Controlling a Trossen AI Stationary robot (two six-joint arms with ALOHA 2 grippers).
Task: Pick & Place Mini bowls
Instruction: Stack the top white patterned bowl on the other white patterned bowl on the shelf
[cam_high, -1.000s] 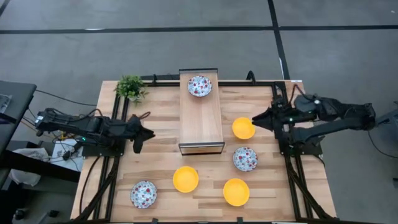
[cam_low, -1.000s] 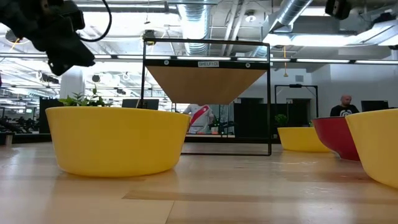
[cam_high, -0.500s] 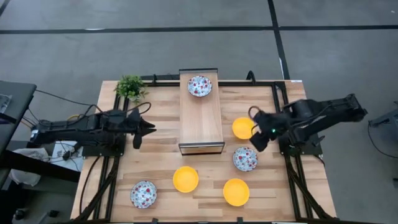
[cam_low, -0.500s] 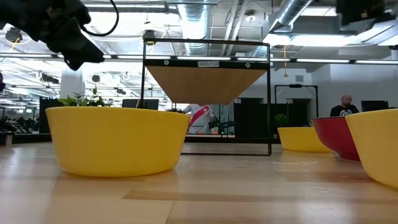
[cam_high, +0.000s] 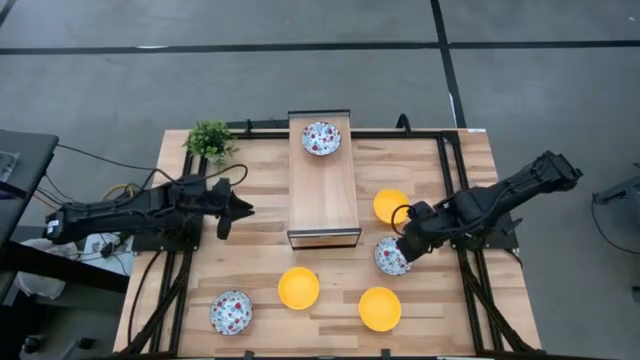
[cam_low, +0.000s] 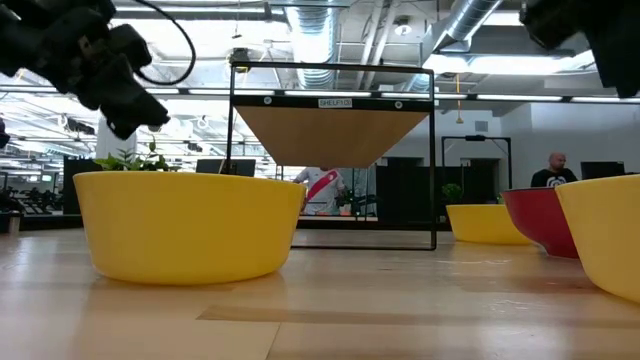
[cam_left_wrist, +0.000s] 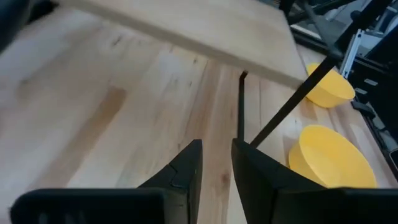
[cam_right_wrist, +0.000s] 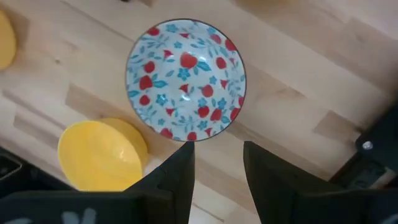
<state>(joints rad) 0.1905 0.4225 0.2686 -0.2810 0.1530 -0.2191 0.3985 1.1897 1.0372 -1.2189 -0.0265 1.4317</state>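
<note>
Six mini bowls show in the high view. One floral bowl (cam_high: 321, 138) sits on the raised wooden shelf (cam_high: 323, 205). On the table stand a yellow bowl (cam_high: 391, 206), a floral bowl (cam_high: 391, 258), two more yellow bowls (cam_high: 298, 288) (cam_high: 379, 308) and a floral bowl (cam_high: 230, 312). My right gripper (cam_high: 405, 243) hovers part open well above the floral bowl (cam_right_wrist: 186, 87) right of the shelf, its fingers (cam_right_wrist: 177, 171) clear of the rim, touching nothing. My left gripper (cam_high: 243, 209) hangs left of the shelf, with a narrow gap (cam_left_wrist: 216, 168) between its fingers.
A small green potted plant (cam_high: 210, 140) stands at the far left corner. The shelf's thin black legs (cam_left_wrist: 241, 106) rise close ahead of my left gripper. Black frame rails (cam_high: 470, 280) run along both table sides. A person (cam_low: 552, 170) shows far off in the room.
My right gripper has swung from beside the far yellow bowl toward the near edge and now hangs over the floral bowl right of the shelf. My left gripper has edged a little toward the shelf and dipped. No bowl has moved.
</note>
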